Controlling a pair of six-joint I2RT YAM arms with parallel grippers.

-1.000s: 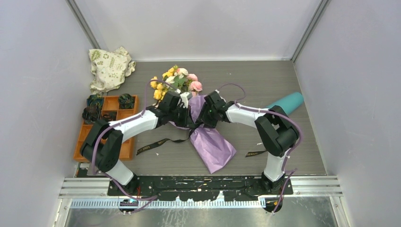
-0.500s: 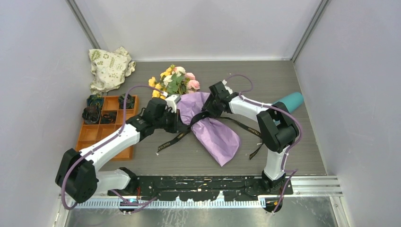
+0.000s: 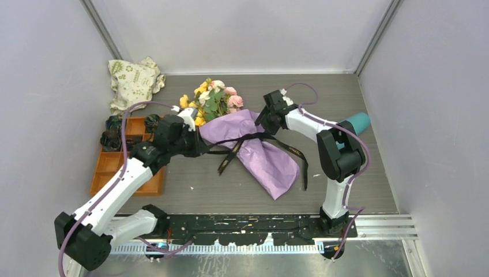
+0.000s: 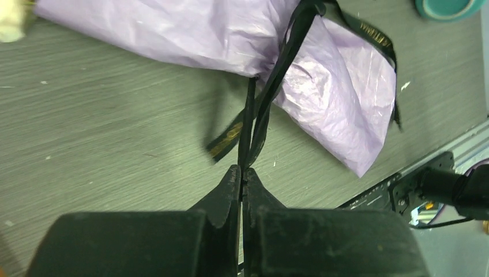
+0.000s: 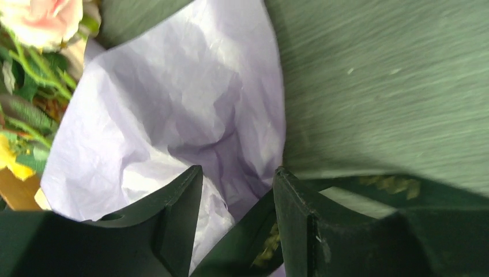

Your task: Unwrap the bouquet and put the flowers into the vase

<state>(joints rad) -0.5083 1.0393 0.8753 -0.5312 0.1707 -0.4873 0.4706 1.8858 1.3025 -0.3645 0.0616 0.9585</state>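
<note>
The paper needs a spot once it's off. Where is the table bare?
Bare: the near strip between the orange tray and the purple paper, and the far corner behind the vase. Crowded: the flowers and ribbon mid-table, cloth bag far left.

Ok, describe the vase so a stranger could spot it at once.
Look at the right side of the table, just beyond the right arm and its elbow. The vase lies on its side there, partly hidden by the arm. It is the only plain teal thing in sight.
</note>
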